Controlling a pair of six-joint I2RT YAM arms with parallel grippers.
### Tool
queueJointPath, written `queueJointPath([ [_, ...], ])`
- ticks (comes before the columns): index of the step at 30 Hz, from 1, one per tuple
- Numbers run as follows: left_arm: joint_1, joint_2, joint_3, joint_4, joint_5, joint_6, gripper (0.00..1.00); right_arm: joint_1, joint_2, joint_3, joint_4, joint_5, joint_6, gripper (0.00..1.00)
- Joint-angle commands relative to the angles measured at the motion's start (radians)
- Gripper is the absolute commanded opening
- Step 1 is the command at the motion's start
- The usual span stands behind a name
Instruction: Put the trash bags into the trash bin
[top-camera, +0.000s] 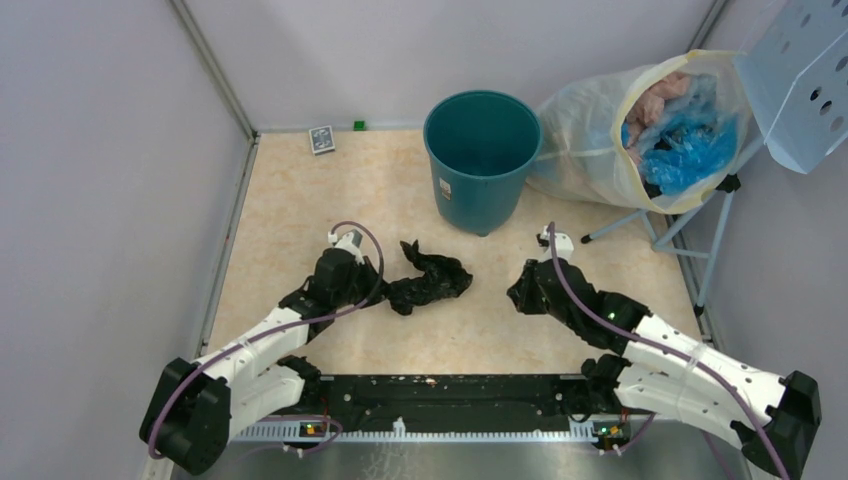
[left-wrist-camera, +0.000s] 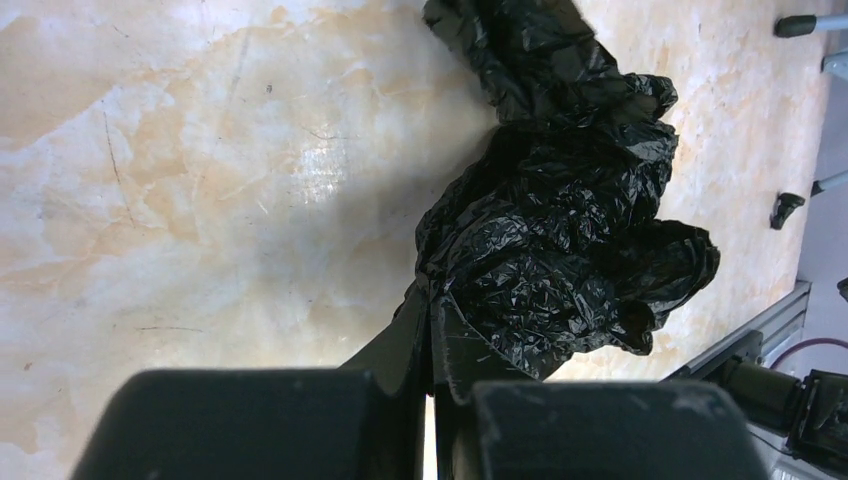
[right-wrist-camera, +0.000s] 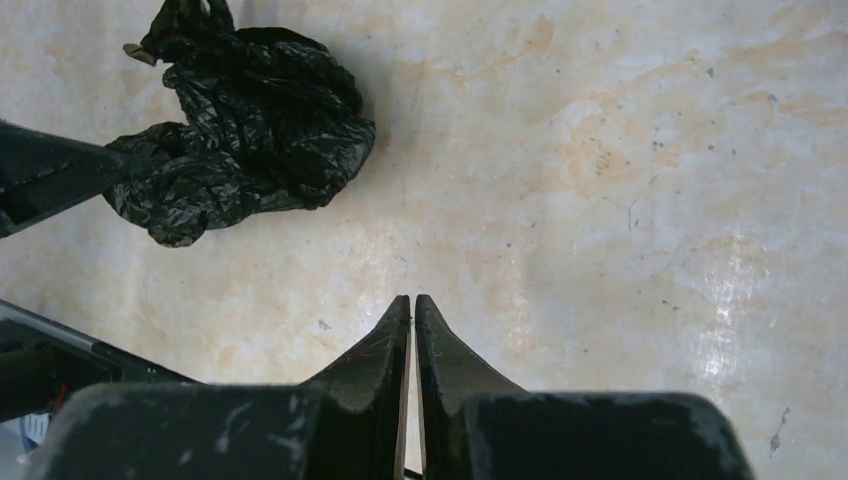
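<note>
In the top view we see the black bag (top-camera: 432, 280) lying crumpled on the table (top-camera: 290, 200) at the middle of the frame. It is outside the bin (top-camera: 482, 165), which stands upright at top centre, apart from the bag. To the bin's right leans a pale sack (top-camera: 590, 140), touching its side. The left gripper (left-wrist-camera: 430, 305) comes in from the bottom of its wrist view with its jaws nearly together, pinching a fold at the bag's lower left edge; the rest of the bag spreads up and to the right. The right gripper (right-wrist-camera: 412, 300) is at the bottom centre of its own view, jaws closed on nothing, over bare table, with the bag in the upper left.
</note>
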Motion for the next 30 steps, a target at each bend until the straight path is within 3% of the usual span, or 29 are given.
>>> queueJointPath([
  [1, 0.002, -0.001, 0.028, -0.006, 0.041, 0.086, 0.04, 0.005, 0.049, 0.027, 0.126, -0.128, -0.114, 0.22],
  [2, 0.002, 0.001, 0.032, -0.003, 0.058, 0.103, 0.04, 0.005, 0.073, 0.028, 0.158, -0.176, -0.146, 0.40],
  [3, 0.002, 0.003, 0.034, 0.002, 0.076, 0.111, 0.04, 0.005, 0.103, 0.033, 0.186, -0.211, -0.172, 0.51],
  [4, 0.002, 0.007, 0.036, 0.005, 0.095, 0.115, 0.04, 0.005, 0.138, 0.044, 0.207, -0.232, -0.196, 0.55],
  [13, -0.001, 0.075, 0.002, 0.106, 0.284, 0.158, 0.04, 0.017, 0.476, 0.270, 0.350, -0.382, -0.379, 0.62],
  [17, -0.001, 0.115, 0.009, 0.141, 0.355, 0.174, 0.00, 0.048, 0.609, 0.411, 0.291, -0.338, -0.468, 0.63],
  [21, -0.001, 0.113, 0.017, 0.127, 0.343, 0.195, 0.00, 0.076, 0.722, 0.498, 0.230, -0.323, -0.504, 0.62],
  [24, -0.002, 0.102, 0.014, 0.124, 0.329, 0.203, 0.00, 0.100, 0.779, 0.525, 0.201, -0.225, -0.491, 0.61],
  [27, -0.001, 0.092, 0.013, 0.120, 0.317, 0.204, 0.00, 0.102, 0.843, 0.559, 0.133, -0.092, -0.440, 0.56],
  [30, -0.001, 0.085, 0.011, 0.123, 0.316, 0.203, 0.00, 0.102, 0.876, 0.592, 0.077, -0.023, -0.415, 0.41],
])
